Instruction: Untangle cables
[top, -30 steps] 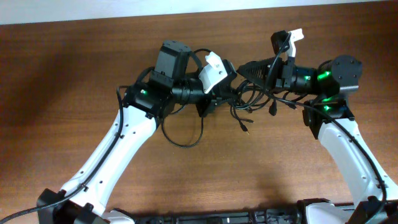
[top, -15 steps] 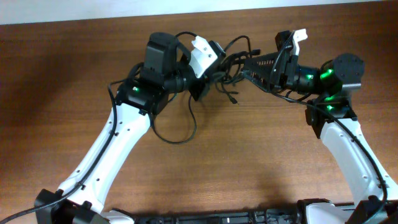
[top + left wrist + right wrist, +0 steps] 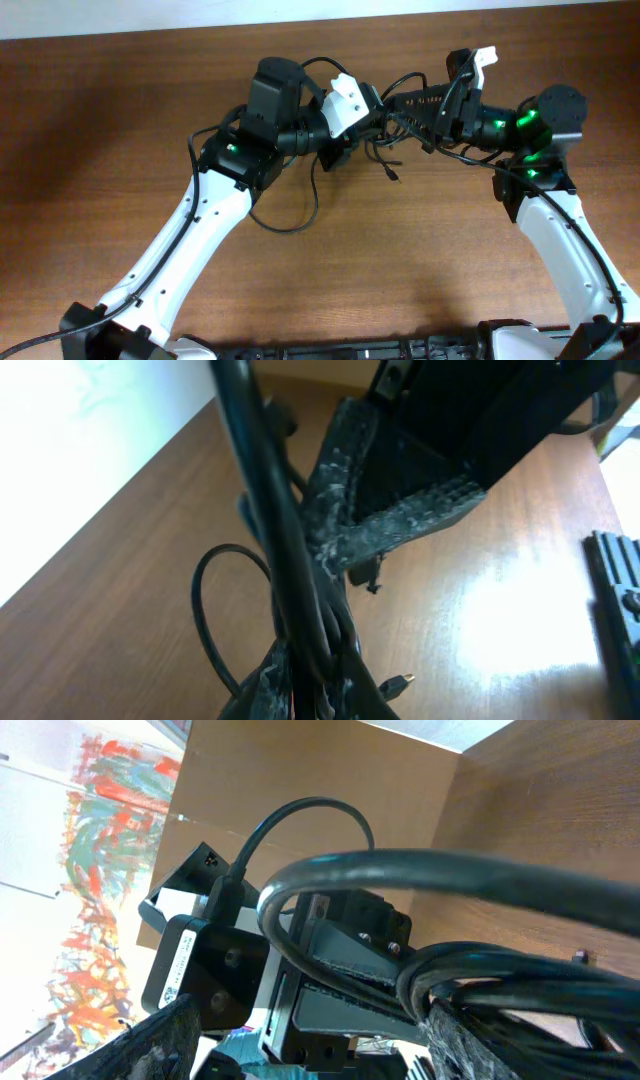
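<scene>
Tangled cables (image 3: 500,985) pinched in left fingers (image 3: 262,695), right fingers (image 3: 470,1040) hold can't be told; part slowly, easing loops between them, never cinching.

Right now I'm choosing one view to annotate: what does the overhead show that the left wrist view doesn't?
Only the overhead: the left arm and right arm whole, and the slack cable loop lying on the table. Only the left wrist: worn textured finger pads close up, cables bunched against them. Both: the tangled black cables and the brown wooden table.
</scene>
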Robot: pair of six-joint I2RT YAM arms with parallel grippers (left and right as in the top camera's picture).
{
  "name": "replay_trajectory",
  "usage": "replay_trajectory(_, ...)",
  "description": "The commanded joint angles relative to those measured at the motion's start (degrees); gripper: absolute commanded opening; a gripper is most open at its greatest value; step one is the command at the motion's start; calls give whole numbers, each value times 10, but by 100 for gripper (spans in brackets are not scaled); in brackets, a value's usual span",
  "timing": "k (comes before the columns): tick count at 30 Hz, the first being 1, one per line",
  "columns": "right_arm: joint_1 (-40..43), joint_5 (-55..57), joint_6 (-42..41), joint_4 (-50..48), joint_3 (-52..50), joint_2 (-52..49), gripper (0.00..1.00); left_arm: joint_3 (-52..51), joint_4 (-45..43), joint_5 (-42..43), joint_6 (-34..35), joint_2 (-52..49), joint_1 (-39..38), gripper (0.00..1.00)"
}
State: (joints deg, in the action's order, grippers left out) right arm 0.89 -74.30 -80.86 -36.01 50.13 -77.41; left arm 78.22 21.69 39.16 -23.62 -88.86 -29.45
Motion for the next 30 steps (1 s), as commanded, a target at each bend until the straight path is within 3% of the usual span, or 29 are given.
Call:
replay_trajectory(1, -1, 19, 27, 3, 3, 2, 73, 6, -7, 115, -19, 5, -20, 0)
replay_trajectory(19, -1, 58, 54, 46, 3, 1, 73, 6, -28, 103, -44, 5, -61, 0)
replay_trajectory(23, -1, 44, 19, 42, 3, 1, 72, 6, -21, 28, -43, 5, -61, 0)
replay_trajectory(24, -1, 40, 19, 42, 3, 1, 65, 6, -15, 11, -43, 5, -61, 1)
replay_trajectory(26, -1, 41, 19, 42, 3, 1, 46, 6, -5, 2, -43, 5, -61, 28)
replay_trajectory(27, -1, 40, 19, 42, 3, 1, 26, 6, 1, 3, -42, 5, -61, 30)
replay_trajectory(29, -1, 40, 19, 42, 3, 1, 4, 6, 5, 3, -26, 5, -61, 31)
replay_trajectory(30, -1, 39, 19, 42, 3, 1, 4, 6, 7, 3, -26, 6, -61, 31)
